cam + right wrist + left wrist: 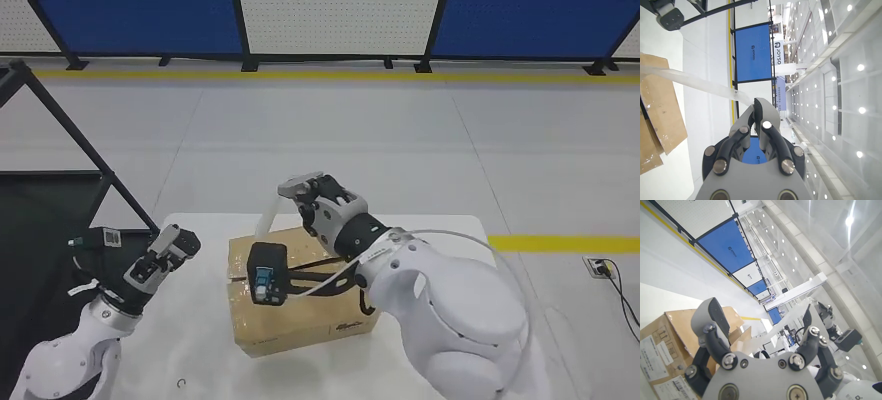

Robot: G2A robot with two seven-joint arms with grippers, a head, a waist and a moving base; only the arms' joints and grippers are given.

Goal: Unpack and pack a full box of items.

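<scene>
1. The right fingers (pixel 758 110) are pressing together, pinching the end of a clear strip (pixel 702 81) that is stretching from them down to the box (pixel 300 325).
2. The left fingers (pixel 718 315) are spreading wide, holding nothing and hovering just beside the box.
3. The brown cardboard box is sitting on the white surface (pixel 195 335), its top flaps standing partly open.

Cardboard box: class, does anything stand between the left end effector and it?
Nothing visible does. The open left end effector hangs beside the box, with bare table between them. The tape strip, pinched by the right end effector, rises from the box itself.
</scene>
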